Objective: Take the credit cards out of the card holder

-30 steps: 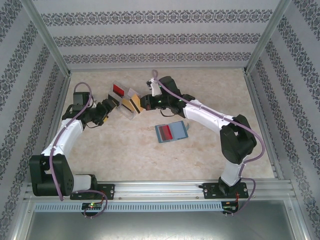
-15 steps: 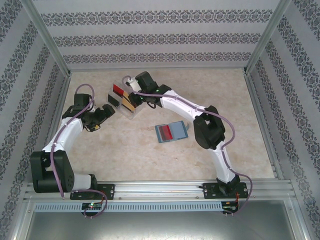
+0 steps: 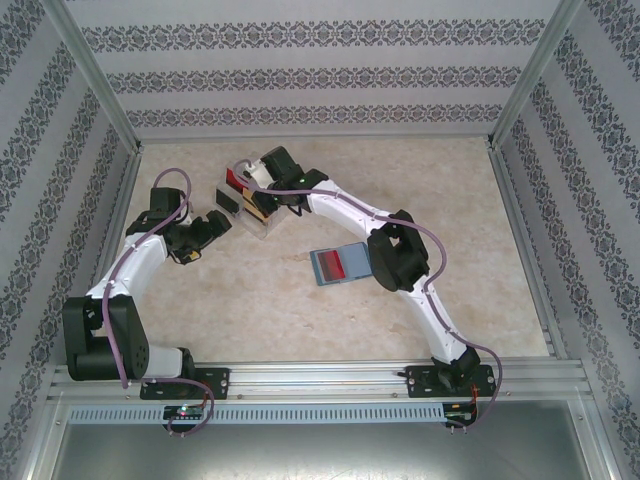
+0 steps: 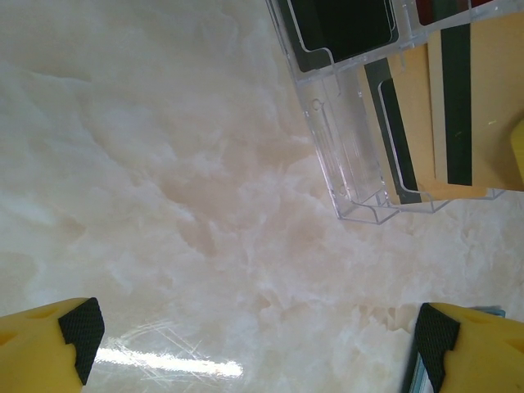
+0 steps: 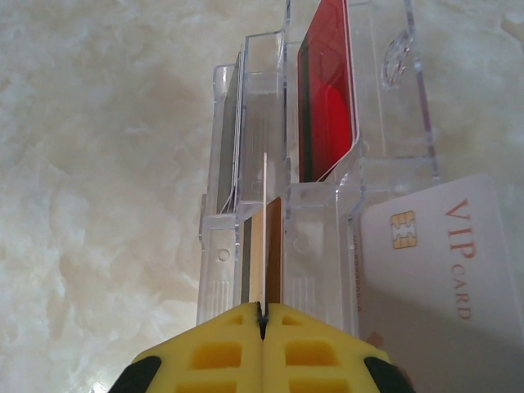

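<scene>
One red card (image 3: 332, 266) lies in one card holder (image 3: 359, 259).

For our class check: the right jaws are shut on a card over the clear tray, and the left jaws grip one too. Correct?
No: the left wrist view shows the left gripper with jaws open and empty. The right gripper does pinch a card.

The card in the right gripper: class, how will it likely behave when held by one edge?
Probably stiff: the card stands straight from the shut right gripper, no droop. Likely light, being thin edge-on. Its smooth faces might slip.
</scene>
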